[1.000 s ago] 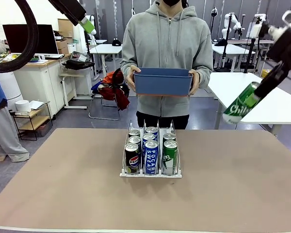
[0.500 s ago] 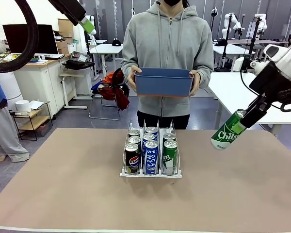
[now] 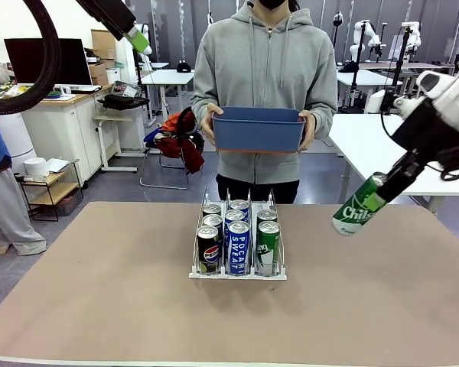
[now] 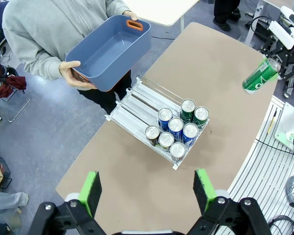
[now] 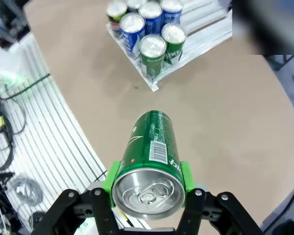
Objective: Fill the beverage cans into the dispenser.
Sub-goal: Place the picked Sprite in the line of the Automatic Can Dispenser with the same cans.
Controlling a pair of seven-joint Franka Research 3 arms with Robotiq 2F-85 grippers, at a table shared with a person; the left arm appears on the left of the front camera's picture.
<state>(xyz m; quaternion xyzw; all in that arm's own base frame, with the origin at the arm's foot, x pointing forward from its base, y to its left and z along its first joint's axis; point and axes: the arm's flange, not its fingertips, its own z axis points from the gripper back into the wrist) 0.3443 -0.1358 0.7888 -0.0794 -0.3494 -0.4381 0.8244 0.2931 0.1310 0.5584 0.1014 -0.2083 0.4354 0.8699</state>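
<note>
A slim green aluminium can (image 3: 359,208) was pinched, tilted, by the right gripper (image 5: 147,183) — presumably for loading the white wire-framed dispenser (image 3: 238,269) — while the left gripper (image 4: 148,188) was spread, empty.

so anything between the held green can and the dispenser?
Nothing: bare brown tabletop separates the green can in the right gripper from the dispenser, clearest in the right wrist view.

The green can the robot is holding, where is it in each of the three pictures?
Front view: the held green can hangs tilted at the right, above the table, in the right end effector.
Left wrist view: it sits small at the upper right.
Right wrist view: it is big and low in the middle, silver top toward the camera.
Shared landmark: the dispenser.
</note>
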